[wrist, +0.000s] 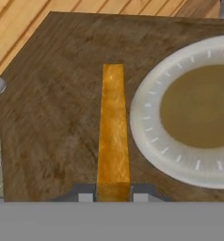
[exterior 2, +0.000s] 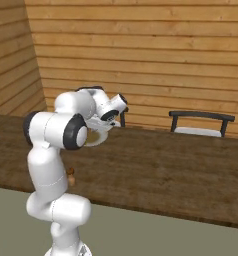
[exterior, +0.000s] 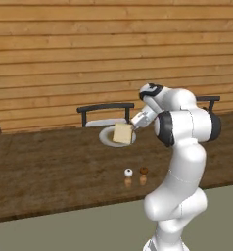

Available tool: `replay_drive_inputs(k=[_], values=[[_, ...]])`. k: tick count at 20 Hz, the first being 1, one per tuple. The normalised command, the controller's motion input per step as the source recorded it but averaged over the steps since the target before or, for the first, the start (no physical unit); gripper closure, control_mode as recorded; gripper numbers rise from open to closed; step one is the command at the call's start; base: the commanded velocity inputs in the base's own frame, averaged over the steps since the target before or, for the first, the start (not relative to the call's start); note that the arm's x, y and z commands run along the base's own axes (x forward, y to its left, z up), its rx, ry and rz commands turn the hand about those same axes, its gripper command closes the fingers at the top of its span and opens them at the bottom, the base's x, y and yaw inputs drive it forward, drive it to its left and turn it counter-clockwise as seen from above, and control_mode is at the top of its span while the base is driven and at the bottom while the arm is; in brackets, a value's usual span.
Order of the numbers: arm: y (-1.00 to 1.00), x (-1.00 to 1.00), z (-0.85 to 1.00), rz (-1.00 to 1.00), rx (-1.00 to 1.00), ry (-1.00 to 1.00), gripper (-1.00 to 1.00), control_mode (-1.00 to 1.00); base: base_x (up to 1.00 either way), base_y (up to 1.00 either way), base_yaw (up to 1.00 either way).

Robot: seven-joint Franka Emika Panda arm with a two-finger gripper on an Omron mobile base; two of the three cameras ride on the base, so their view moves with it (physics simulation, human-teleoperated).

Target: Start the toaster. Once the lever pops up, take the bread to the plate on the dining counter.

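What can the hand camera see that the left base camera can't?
Hand view alone: the bread's golden crust edge-on, pinched between the claw fingertips, beside the plate's brown middle. Left base view alone: the slice's pale face, two small shakers, two chairs. Both: bread, plate and dining counter.

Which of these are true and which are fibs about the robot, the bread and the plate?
1. The gripper is holding the bread by its edge. True.
2. The bread already lies flat on the plate. False: it is still in the gripper, held up on edge by the plate.
3. The plate sits on the dark wooden dining counter. True.
4. The plate is full of food. False: nothing lies on it.
5. Two small shakers stand on the counter nearer the robot than the plate. True.
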Motion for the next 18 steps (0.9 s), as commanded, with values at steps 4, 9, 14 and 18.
replay_drive_inputs(k=[4,9,14,18], values=[[0.0,0.37,-0.01,0.01,0.0,0.0,1.0,-1.0,0.0,0.0,0.0],[0.0,0.43,-0.05,0.0,0.0,0.0,1.0,-1.0,0.0,0.0,0.0],[0.0,0.19,-0.17,0.0,0.0,0.0,1.0,-1.0,0.0,0.0,0.0],[0.02,0.01,-0.22,0.0,0.0,0.0,1.0,-1.0,0.0,0.0,0.0]])
